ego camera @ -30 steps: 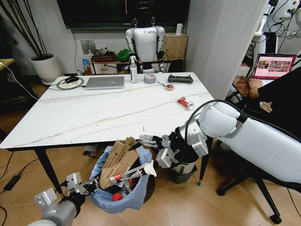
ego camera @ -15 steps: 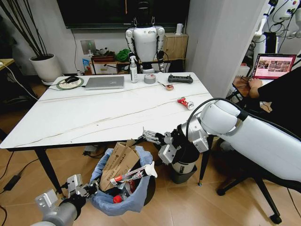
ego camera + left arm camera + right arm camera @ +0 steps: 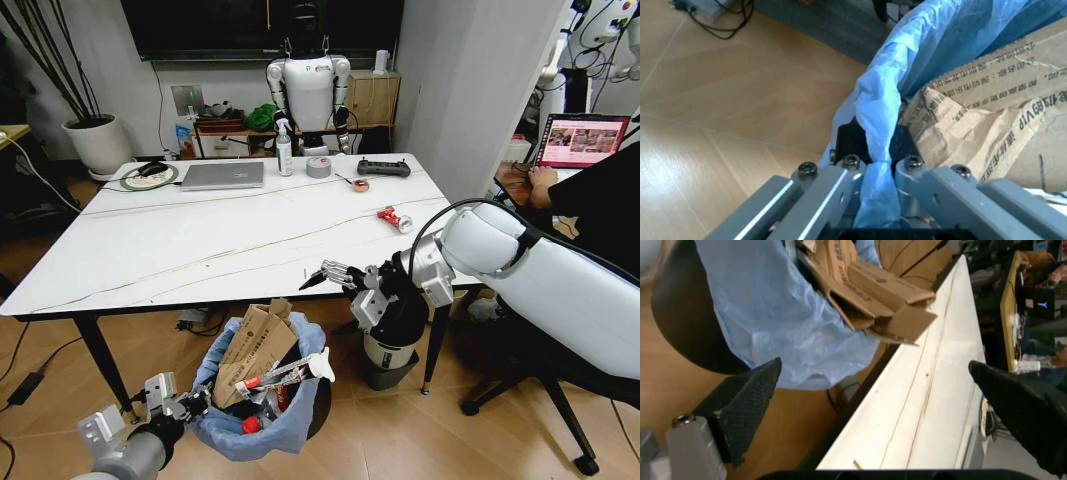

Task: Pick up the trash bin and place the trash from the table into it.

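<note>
1. Your right gripper (image 3: 322, 272) has shifted a little by the near table edge; its fingers are spread and empty.
2. Your left gripper (image 3: 178, 402) stays clamped on the bag-lined rim of the trash bin (image 3: 290, 420), at its 9 o'clock side.
3. The bin has sunk a little and holds torn cardboard (image 3: 255, 345) and wrappers.
4. The table (image 3: 200, 250) looks nearly cleared; I judge only the red-white piece (image 3: 394, 218), at 2 o'clock, could be left.
</note>
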Robot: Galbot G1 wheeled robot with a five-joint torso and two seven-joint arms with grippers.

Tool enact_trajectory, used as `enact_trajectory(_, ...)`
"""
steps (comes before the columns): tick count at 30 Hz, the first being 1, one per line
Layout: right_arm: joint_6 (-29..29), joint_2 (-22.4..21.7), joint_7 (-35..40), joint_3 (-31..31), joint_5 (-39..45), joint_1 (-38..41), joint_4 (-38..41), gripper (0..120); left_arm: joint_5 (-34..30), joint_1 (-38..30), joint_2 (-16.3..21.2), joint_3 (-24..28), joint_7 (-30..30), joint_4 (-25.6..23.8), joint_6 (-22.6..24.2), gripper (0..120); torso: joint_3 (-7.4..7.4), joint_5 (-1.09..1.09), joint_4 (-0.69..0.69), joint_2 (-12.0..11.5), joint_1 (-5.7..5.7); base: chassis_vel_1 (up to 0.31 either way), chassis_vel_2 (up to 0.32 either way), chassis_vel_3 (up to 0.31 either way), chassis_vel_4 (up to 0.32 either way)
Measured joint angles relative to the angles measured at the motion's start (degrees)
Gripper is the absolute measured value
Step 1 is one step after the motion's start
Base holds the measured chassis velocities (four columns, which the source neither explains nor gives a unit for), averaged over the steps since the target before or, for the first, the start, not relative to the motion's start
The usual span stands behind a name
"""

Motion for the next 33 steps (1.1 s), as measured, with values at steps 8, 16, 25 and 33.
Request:
enact_trajectory(8,-0.8,-1.2,1.6,2.1,1.3,-0.3,-1.8,100,0.4,0.4,-0.2,0.1,0.2,0.1,0.0,0,0.00,0.00,0.00,0.0,0.00,0.000,0.000,0.000,0.000)
enact_trajectory(16,-10.1,-6.3,20.5,4.1,18.9,-4.3,-4.3,100,1.0,0.7,-0.4,0.2,0.6,0.1,0.0,0,0.00,0.01,-0.01,0.0,0.00,0.000,0.000,0.000,0.000)
enact_trajectory(25,-21.3,-4.1,52.0,3.2,56.0,-8.6,-7.1,100,1.3,1.1,-0.2,-0.2,0.8,-0.2,-0.1,0,0.00,0.00,0.00,0.0,0.00,0.000,0.000,0.000,0.000)
enact_trajectory(33,-24.7,0.2,59.7,5.3,70.4,-10.4,-15.7,100,0.6,0.3,0.7,0.0,0.8,0.3,-0.1,0,0.00,0.00,-0.02,0.0,0.01,0.000,0.000,0.000,0.000)
